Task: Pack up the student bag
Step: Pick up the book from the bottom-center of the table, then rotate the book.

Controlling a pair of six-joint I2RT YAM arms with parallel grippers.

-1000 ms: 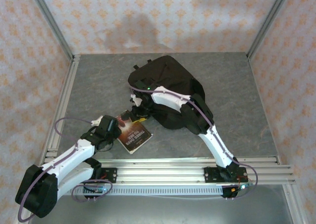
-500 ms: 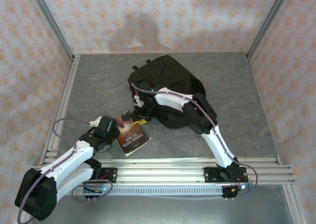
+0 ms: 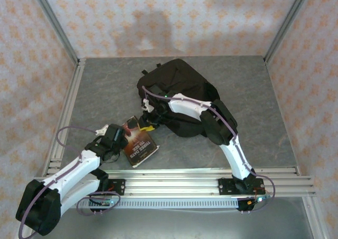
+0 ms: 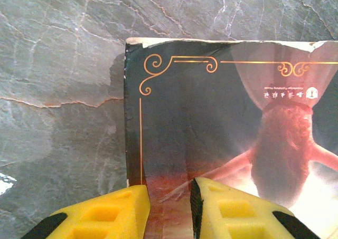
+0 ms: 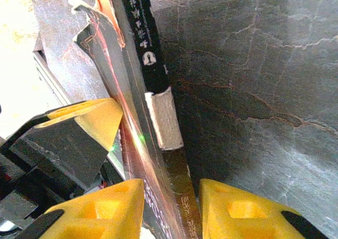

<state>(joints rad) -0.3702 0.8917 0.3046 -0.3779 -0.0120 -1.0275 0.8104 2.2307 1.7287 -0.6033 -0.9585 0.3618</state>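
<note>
Our left arm lies low and reaches right from the near left corner. The left hand [image 3: 122, 139] sits at the left edge of a book [image 3: 141, 145] on the gray surface [image 3: 100, 91]. Our right arm rises from the near right, bends over the bag, then reaches left and tips down. The right hand [image 3: 148, 124] points down at the far end of the book. The student bag [image 3: 177, 83] lies in the middle of the surface, on the far side of the book and partly under the right arm.

From above, the book looks flat and wide. The left wrist view shows us its dark cover with gold curls and a red figure. The left hand's yellow fingers [image 4: 105, 215] are a little apart over the cover. We cannot tell if they hold it.

The right wrist view shows us the book's thin side. It stands between two yellow fingers [image 5: 237, 212] that are still open. The left hand's yellow finger is right against the cover there.
</note>
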